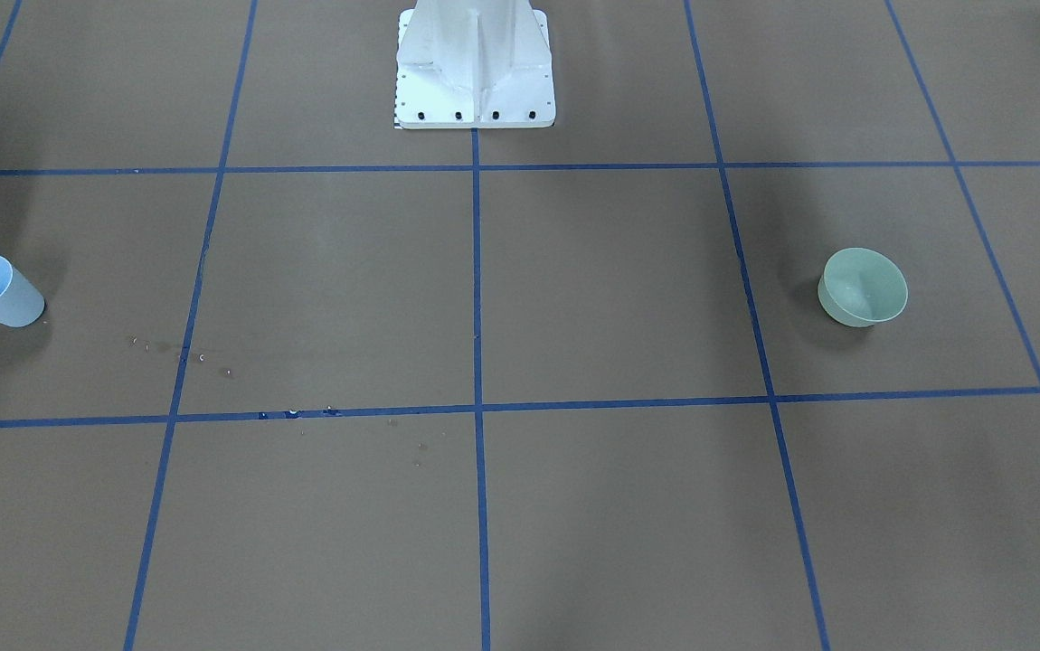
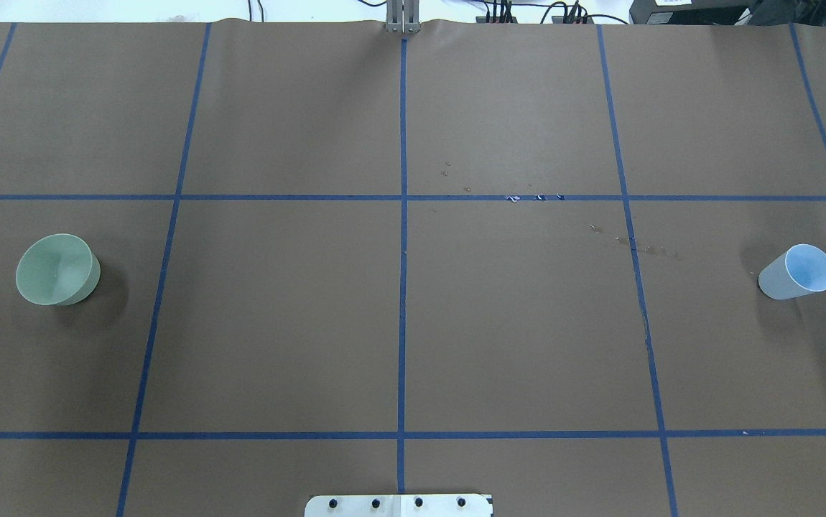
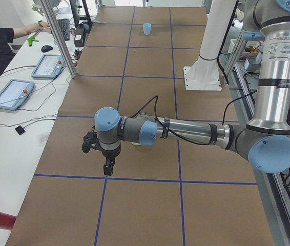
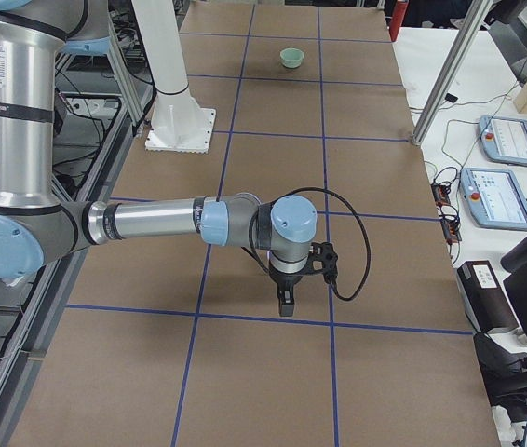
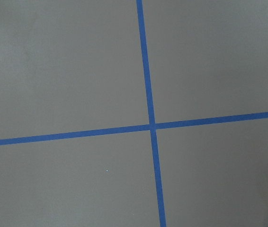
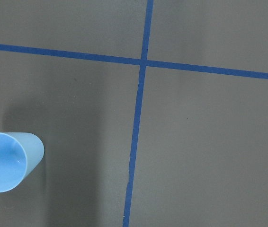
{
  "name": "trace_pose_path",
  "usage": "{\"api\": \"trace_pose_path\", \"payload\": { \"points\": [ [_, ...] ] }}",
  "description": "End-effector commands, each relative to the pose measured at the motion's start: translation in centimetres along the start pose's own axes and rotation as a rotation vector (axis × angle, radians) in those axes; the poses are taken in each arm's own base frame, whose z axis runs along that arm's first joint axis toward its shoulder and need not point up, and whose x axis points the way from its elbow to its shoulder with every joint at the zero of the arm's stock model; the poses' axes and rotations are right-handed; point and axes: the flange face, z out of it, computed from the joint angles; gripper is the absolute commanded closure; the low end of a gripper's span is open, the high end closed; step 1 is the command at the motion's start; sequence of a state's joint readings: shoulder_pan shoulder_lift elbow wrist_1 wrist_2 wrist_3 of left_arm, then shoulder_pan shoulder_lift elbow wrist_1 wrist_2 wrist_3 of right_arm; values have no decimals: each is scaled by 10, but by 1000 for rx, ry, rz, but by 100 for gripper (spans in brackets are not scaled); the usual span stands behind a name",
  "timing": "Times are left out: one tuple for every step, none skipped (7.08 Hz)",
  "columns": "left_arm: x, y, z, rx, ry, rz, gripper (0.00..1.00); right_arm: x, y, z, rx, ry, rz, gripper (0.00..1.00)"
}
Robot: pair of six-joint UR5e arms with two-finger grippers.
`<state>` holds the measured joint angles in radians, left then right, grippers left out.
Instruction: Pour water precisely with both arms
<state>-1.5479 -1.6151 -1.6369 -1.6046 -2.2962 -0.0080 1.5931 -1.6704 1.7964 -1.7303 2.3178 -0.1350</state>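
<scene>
Left gripper (image 3: 107,167) hangs fingers-down over brown paper table (image 3: 145,205). Only shows in side view, so can't tell if jaws are clenched or released tbh. Same deal for right gripper (image 4: 285,303): points down, jaw state unreadable. Light blue plastic cup (image 6: 8,161) upright, near right jaws, off to one side; far down table from left jaws. Pale green round bowl (image 2: 56,269) upright, well apart from right jaws. Water (image 2: 536,197): just a few glinting drops on blue tape line (image 2: 707,197) and paper, between cup and bowl, nearer cup.

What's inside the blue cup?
The blue cup stands open, and only its pale blue inside shows. Whether clear water sits in it cannot be told.
</scene>
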Motion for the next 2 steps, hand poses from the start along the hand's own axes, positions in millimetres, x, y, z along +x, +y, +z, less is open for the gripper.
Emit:
{"api": "trace_pose_path", "payload": {
  "points": [
    [0, 0, 0, 0, 0, 0, 0, 0, 1, 0, 0, 0, 1, 0],
    [-1, 1, 0, 0, 0, -3, 0, 0, 1, 0, 0, 0, 1, 0]
  ]
}}
